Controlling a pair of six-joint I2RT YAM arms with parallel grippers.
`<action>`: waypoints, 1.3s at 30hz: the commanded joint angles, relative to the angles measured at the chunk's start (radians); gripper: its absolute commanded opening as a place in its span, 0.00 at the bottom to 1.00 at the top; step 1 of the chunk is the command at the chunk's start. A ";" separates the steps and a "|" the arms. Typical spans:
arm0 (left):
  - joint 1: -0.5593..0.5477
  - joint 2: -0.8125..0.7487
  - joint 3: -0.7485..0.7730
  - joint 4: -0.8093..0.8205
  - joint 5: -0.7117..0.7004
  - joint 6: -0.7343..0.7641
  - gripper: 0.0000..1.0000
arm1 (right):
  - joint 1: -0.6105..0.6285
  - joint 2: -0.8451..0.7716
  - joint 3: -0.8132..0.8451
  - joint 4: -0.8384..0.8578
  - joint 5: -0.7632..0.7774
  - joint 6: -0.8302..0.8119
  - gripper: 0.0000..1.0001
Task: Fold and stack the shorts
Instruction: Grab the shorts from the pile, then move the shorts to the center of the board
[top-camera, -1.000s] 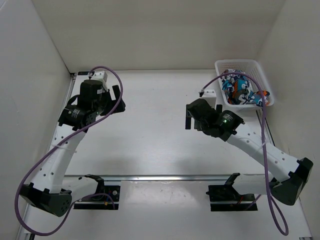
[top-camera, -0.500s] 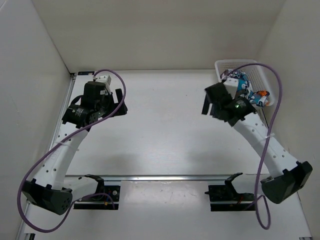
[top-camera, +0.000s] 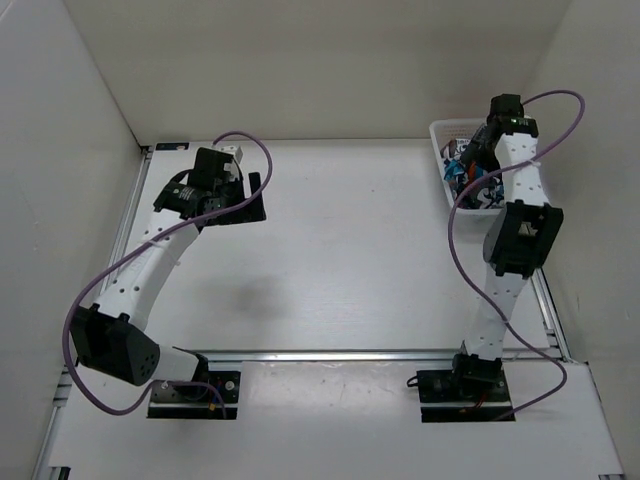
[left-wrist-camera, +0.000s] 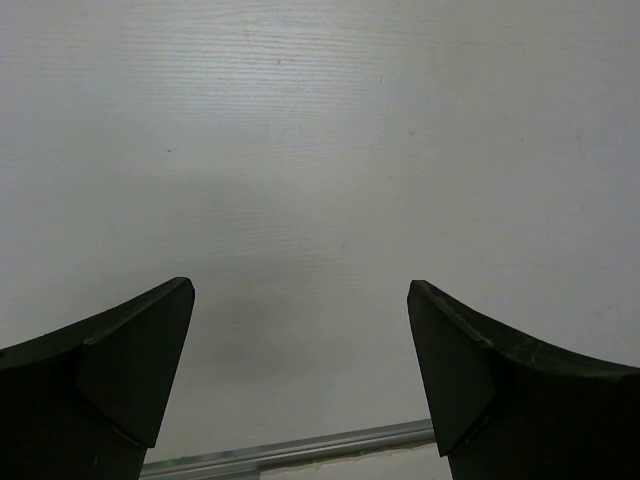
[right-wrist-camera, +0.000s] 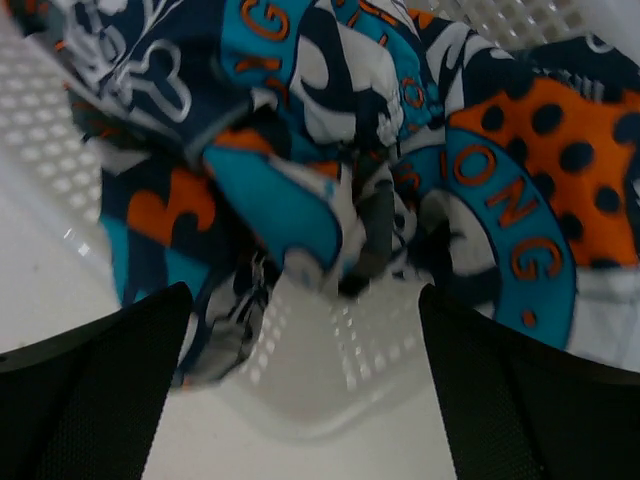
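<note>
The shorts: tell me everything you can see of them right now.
The shorts are soft printed cloth in teal, orange, dark navy and white, with orange lettering and a black-dotted orange patch. They lie crumpled and unfolded inside the white perforated basket at the far right of the table. The right gripper hangs open over them, and I cannot see it touching the cloth.

From above you see only part of the shorts (top-camera: 457, 172): the right arm (top-camera: 522, 232) covers about half of the basket (top-camera: 437, 130), and the right pincer (right-wrist-camera: 303, 295) cannot be made out there. Its wrist view cuts the cloth off at top, left and right (the print is slightly blurred). The left pincer (left-wrist-camera: 300, 290) shows only finger ends, cropped at the bottom edge.
</note>
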 joint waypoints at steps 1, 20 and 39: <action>-0.002 0.004 0.055 0.013 0.025 0.013 0.99 | -0.047 0.154 0.185 -0.048 -0.086 -0.006 0.95; 0.093 0.085 0.279 -0.099 0.005 -0.005 0.99 | 0.318 -0.454 0.323 0.142 -0.394 -0.164 0.00; 0.257 -0.188 0.071 -0.187 0.171 -0.014 0.93 | 0.817 -0.543 -0.347 0.144 -0.278 -0.099 0.75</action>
